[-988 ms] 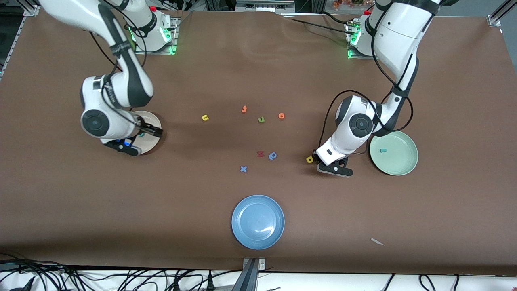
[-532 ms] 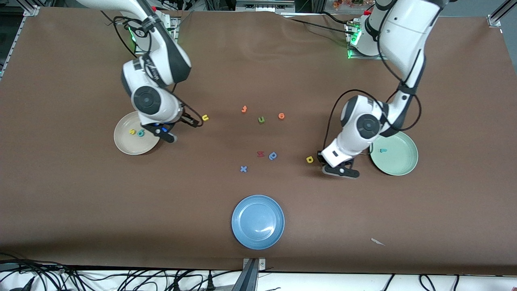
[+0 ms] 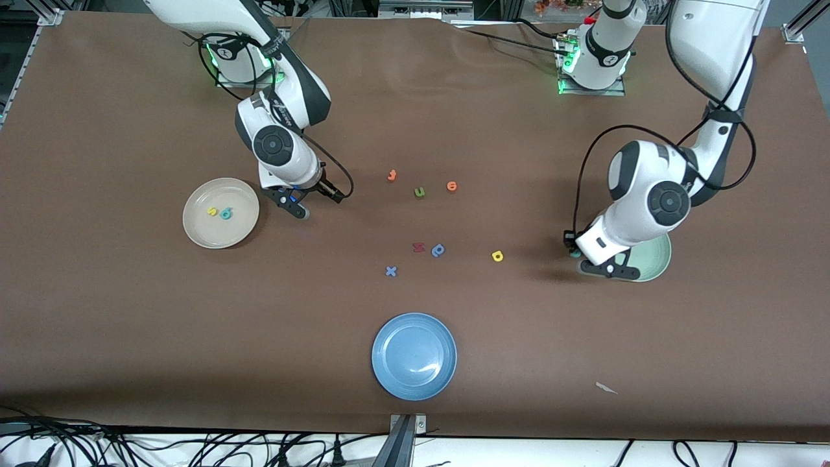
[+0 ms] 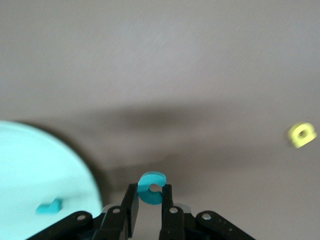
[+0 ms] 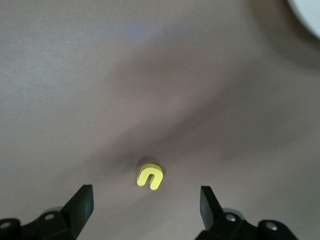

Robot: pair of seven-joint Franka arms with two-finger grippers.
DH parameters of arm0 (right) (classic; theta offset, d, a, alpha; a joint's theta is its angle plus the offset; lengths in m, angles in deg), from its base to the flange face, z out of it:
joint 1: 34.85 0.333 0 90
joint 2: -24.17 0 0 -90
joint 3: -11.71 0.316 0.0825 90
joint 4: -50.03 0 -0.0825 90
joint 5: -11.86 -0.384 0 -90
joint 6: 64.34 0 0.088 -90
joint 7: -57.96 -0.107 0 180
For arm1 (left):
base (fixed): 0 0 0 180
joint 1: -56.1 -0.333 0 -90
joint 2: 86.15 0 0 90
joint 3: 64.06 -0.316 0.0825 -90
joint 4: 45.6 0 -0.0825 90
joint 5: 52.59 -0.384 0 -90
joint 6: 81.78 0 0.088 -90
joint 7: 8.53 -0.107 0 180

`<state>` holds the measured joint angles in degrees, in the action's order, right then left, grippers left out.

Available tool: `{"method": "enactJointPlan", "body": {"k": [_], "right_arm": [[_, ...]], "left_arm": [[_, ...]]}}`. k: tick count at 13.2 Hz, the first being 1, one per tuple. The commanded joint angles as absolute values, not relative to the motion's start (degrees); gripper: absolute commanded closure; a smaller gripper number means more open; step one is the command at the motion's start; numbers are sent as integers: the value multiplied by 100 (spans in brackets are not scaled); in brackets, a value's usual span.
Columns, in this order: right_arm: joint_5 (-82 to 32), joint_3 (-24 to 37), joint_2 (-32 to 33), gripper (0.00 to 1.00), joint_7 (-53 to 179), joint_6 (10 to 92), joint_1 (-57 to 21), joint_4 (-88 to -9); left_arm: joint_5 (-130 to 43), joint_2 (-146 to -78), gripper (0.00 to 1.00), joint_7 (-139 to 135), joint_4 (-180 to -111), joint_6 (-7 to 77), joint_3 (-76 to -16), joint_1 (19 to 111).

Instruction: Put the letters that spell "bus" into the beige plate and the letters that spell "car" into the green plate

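My left gripper (image 3: pixel 572 250) (image 4: pixel 149 194) is shut on the teal c (image 4: pixel 148 180), held in the air beside the rim of the green plate (image 3: pixel 653 264) (image 4: pixel 35 170). The teal r (image 4: pixel 49 206) lies in that plate; my arm hides it in the front view. The yellow a (image 3: pixel 497 256) (image 4: pixel 302 135) lies on the table, toward the middle from the plate. My right gripper (image 3: pixel 316 197) (image 5: pixel 146 210) hangs open over the yellow u (image 5: pixel 150 177), which is hidden in the front view. The beige plate (image 3: pixel 220 233) holds the yellow s (image 3: pixel 212 211) and the teal b (image 3: pixel 225 213).
Two orange letters (image 3: pixel 391 175) (image 3: pixel 452 186) and an olive u (image 3: pixel 419 192) lie mid-table. Nearer the front camera are a red letter (image 3: pixel 418 247), a dark blue letter (image 3: pixel 438 250), a blue x (image 3: pixel 390 271) and the blue plate (image 3: pixel 414 355). A paper scrap (image 3: pixel 606 388) lies near the front edge.
The right arm swung from over the beige plate to over the yellow u. The left gripper, shut, moved away from beside the yellow a to the green plate's edge.
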<state>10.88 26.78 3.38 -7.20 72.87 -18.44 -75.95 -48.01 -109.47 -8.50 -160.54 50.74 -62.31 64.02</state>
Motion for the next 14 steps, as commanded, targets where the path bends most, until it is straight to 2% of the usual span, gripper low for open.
{"method": "enactJointPlan", "body": {"k": [1,4,10,12,13,14], "right_arm": [[1046,2709,370,8,-857,7558,-1841,-7794],[1063,2709,308,10,-901,7829,-1841,-7934],[1063,2709,168,12,-953,8164,-1780,-8084],[1063,2709,141,16,-1121,8200,-1666,-8075],[1063,2700,132,16,-1121,8252,-1639,-8084],[1081,2691,106,17,-1112,8270,-1648,-8084]], "left_arm": [[-5186,-10086,100,-1134,-17063,5058,-6256,6043],[-5803,-9732,100,-1546,-17347,5058,-6265,5568],[-5953,-10048,100,-1987,-17339,5463,-6292,5223],[-5953,-10066,77,-1987,-17339,5471,-6283,5223],[-5953,-10066,55,-1996,-17330,5498,-6283,5223],[-5953,-10066,40,-1996,-17330,5507,-6292,5223]]}}
